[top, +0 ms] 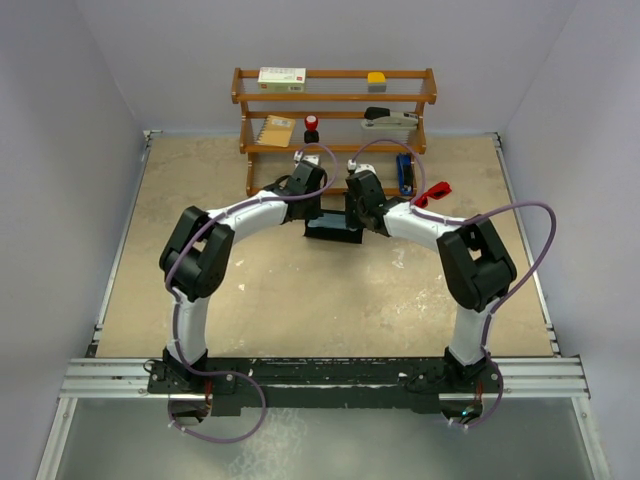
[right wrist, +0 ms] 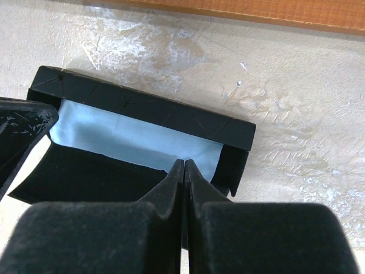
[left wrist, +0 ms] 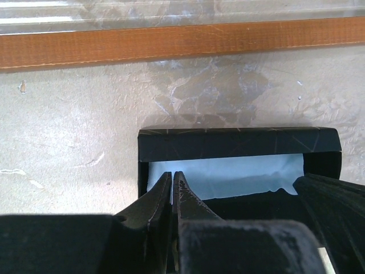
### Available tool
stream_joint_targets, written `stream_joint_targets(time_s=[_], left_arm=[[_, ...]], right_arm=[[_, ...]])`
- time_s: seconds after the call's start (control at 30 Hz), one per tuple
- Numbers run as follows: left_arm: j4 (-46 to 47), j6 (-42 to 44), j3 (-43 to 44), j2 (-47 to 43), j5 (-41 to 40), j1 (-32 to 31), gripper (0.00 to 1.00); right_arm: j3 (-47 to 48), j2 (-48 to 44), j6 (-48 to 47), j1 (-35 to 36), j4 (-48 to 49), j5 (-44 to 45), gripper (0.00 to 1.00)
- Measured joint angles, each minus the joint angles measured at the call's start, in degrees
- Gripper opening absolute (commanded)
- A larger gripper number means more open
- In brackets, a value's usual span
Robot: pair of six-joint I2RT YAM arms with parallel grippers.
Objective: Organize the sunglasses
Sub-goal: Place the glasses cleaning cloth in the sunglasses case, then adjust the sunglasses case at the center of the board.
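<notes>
Black case (left wrist: 239, 140), sunglasses (top: 434, 192) lying apart
The left gripper (left wrist: 172, 180) and right gripper (right wrist: 183, 168) are each shut at the case.

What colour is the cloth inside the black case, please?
The cloth is light blue; right wrist view.

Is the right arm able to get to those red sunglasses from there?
Probably yes: the sunglasses lie beside its forearm, nothing between. The right gripper, shut at the black case, must open first.

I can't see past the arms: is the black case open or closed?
Open. Both wrist views look straight into the black case, where a light blue cloth lies uncovered.
</notes>
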Motion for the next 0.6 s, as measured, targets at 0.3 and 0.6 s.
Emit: stream_joint_targets(time_s=[0.3, 0.6], left_arm=[[1.7, -0.4, -0.4, 0.0, 1.4, -0.6, 0.00], [1.5, 0.8, 0.2, -1.3, 0.3, -0.7, 0.00]], right_arm=[[0.0, 0.0, 0.1, 0.2, 0.1, -0.1, 0.00], [-5.4, -6.8, 0.8, 0.9, 0.4, -0.2, 0.00]])
